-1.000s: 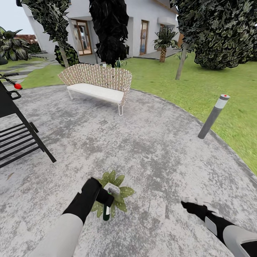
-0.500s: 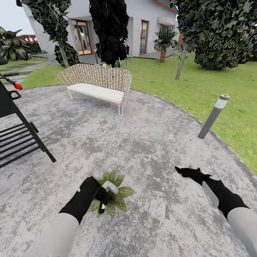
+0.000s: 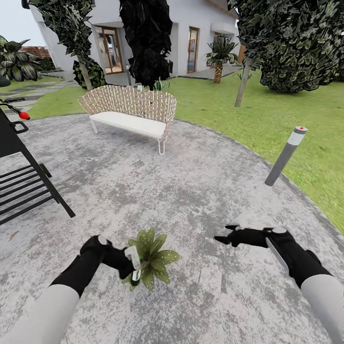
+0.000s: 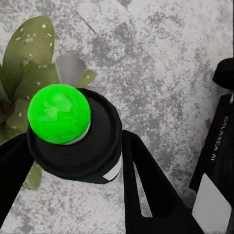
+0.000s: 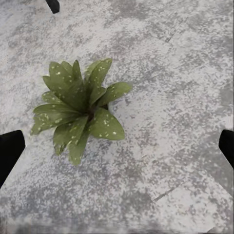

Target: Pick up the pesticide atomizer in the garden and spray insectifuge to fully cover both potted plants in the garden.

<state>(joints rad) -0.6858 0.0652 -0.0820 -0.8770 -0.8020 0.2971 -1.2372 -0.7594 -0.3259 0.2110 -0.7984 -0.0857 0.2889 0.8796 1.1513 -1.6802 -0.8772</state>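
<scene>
Pesticide atomizer [image 3: 135, 267] pinched in left hand [image 3: 125, 262] beside potted plant [image 3: 152, 258] — leaves already speckled. Right hand [image 3: 228, 237] spread, empty — same plant to its left.

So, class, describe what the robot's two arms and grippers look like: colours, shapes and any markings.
Both arms have pale grey-white rounded forearms ending in matte black wrists. The left gripper and right gripper are black, with slim tapering jaws. The right wrist carries a light grey panel. In the left wrist view, a black arm segment bears white "GALAXEA" lettering and a white patch.
</scene>
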